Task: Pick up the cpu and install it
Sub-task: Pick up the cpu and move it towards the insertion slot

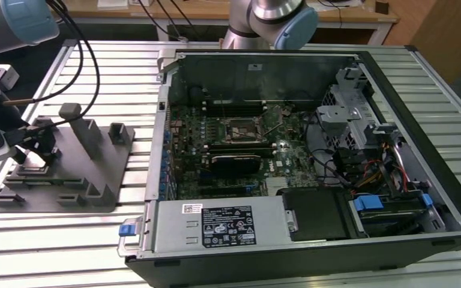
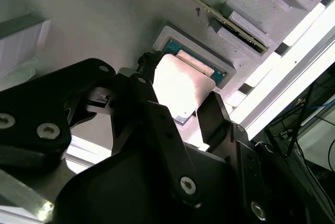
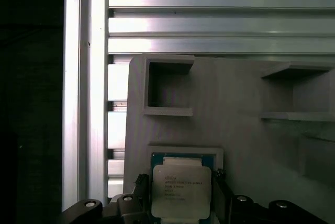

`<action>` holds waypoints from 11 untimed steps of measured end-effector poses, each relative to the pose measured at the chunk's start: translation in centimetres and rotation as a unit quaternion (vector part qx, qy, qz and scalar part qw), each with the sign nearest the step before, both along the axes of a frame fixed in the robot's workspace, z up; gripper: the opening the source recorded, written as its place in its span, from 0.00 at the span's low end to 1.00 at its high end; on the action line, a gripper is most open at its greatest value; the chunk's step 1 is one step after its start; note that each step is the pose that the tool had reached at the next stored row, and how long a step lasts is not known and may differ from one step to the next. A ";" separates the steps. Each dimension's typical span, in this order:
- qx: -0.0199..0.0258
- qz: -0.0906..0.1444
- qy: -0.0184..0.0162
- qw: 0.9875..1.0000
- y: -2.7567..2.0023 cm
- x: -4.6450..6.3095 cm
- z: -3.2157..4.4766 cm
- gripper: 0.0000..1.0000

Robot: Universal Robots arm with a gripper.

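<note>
My gripper (image 1: pixel 32 149) hangs low over the grey fixture block (image 1: pixel 94 162) at the exterior view's left; the block lies flat on a table of ribbed aluminium slats (image 1: pixel 94 78), pale and shiny under the room light. In the first wrist view the cpu (image 3: pixel 181 190) lies silver side up in a shallow framed recess of the block (image 3: pixel 235 93), a thin blue-green rim showing round its plate. My gripper (image 3: pixel 181 203) straddles it, and my fingers (image 3: pixel 140 186) are drawn in to the chip's width, one against each of two opposite edges; I have it pinched, though it sits down in its recess. The second wrist view shows the same grip from the side: the cpu (image 2: pixel 180 85) glares white between the black fingers (image 2: pixel 214 114), and the slats run bright past the block's edge.

Well apart on the table, toward the exterior view's right, an open computer case (image 1: pixel 446 198) lies on its side; its green motherboard (image 1: pixel 295 156) faces up, with the square socket (image 1: pixel 242 129) near the middle and a grey power supply (image 1: pixel 214 225) along the near wall. Black cables (image 1: pixel 82 54) loop down from my arm across the slats; beyond the table stands a wooden desk (image 1: pixel 214 9).
</note>
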State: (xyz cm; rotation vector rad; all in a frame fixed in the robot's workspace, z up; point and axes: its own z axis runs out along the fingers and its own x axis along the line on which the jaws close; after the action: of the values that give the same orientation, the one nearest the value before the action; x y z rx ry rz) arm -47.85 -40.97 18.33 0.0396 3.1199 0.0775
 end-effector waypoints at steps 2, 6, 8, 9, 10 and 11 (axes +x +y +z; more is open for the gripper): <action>0.000 0.000 0.000 1.000 0.00 0.0 -0.08 0.59; 0.000 0.000 0.000 1.000 0.00 0.0 -0.10 0.59; 0.000 0.000 0.000 1.000 0.00 0.0 -0.10 0.59; 0.000 0.000 0.000 1.000 0.00 0.0 -0.09 0.57; 0.000 0.000 0.000 1.000 0.00 0.0 -0.09 0.55; 0.000 0.000 0.000 1.000 0.00 0.0 -0.10 0.55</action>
State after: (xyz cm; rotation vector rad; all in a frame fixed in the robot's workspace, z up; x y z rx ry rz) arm -47.86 -40.98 18.23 0.0395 3.1200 0.0775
